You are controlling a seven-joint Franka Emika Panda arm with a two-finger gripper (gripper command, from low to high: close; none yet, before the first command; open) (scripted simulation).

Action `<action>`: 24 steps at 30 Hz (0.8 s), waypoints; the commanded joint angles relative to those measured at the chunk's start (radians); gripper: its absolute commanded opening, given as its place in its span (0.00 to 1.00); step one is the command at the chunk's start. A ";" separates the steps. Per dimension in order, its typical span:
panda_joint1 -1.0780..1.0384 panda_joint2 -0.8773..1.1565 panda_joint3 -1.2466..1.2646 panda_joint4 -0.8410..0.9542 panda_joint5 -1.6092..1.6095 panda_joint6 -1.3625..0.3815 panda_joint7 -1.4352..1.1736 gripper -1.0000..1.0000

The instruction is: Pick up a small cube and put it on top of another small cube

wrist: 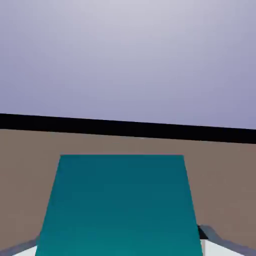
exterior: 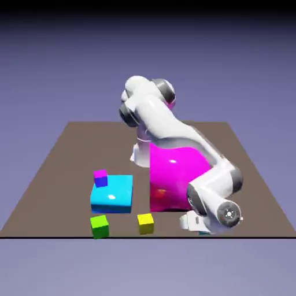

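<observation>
The small cyan cube (wrist: 120, 205) fills the lower middle of the hand view, sitting on the brown table between the two grey fingertips (wrist: 216, 240). My gripper (wrist: 122, 246) is shut on it. In the exterior view the gripper (exterior: 198, 225) is low at the table's front edge, right of centre, and the hand hides the cyan cube. The small yellow cube (exterior: 145, 223) stands alone on the table to the exterior view's left of the gripper, a short gap away.
A lime-green cube (exterior: 99, 226) sits left of the yellow one. Behind them lies a large flat cyan block (exterior: 113, 195) with a small magenta-and-blue cube (exterior: 100, 178) on top. A big magenta object (exterior: 171, 173) stands behind the hand, under the arm.
</observation>
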 commanded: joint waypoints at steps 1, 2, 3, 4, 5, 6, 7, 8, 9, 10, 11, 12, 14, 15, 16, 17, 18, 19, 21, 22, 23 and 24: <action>0.009 -0.004 -0.003 0.029 0.003 -0.029 -0.009 0.00; 0.023 -0.025 -0.038 0.011 0.008 -0.022 -0.047 0.00; 0.037 -0.046 -0.075 -0.007 0.013 -0.015 -0.085 0.00; 0.051 -0.068 -0.111 -0.026 0.019 -0.008 -0.124 0.00; 0.066 -0.089 -0.147 -0.044 0.024 -0.001 -0.162 0.00; 0.080 -0.110 -0.183 -0.063 0.029 0.006 -0.201 0.00; 0.094 -0.131 -0.220 -0.081 0.034 0.013 -0.239 0.00; 0.108 -0.153 -0.256 -0.099 0.039 0.020 -0.278 0.00; 0.122 -0.174 -0.292 -0.118 0.044 0.027 -0.316 0.00; 0.136 -0.195 -0.328 -0.136 0.049 0.034 -0.355 0.00; 0.150 -0.216 -0.365 -0.155 0.054 0.041 -0.393 0.00; 0.164 -0.237 -0.401 -0.173 0.059 0.048 -0.431 0.00; 0.192 -0.280 -0.473 -0.210 0.070 0.062 -0.508 0.00; 0.206 -0.301 -0.510 -0.228 0.075 0.069 -0.547 0.00; 0.220 -0.322 -0.546 -0.247 0.080 0.076 -0.585 0.00; 0.234 -0.343 -0.582 -0.265 0.085 0.083 -0.624 0.00; 0.248 -0.365 -0.618 -0.283 0.090 0.090 -0.662 0.00; 0.263 -0.386 -0.655 -0.302 0.095 0.097 -0.701 0.00; 0.285 -0.420 -0.713 -0.331 0.103 0.108 -0.763 0.00; 0.285 -0.420 -0.713 -0.331 0.103 0.108 -0.763 0.00; 0.281 -0.416 -0.715 -0.368 0.100 0.148 -0.758 0.00; 0.276 -0.413 -0.716 -0.404 0.096 0.187 -0.752 0.00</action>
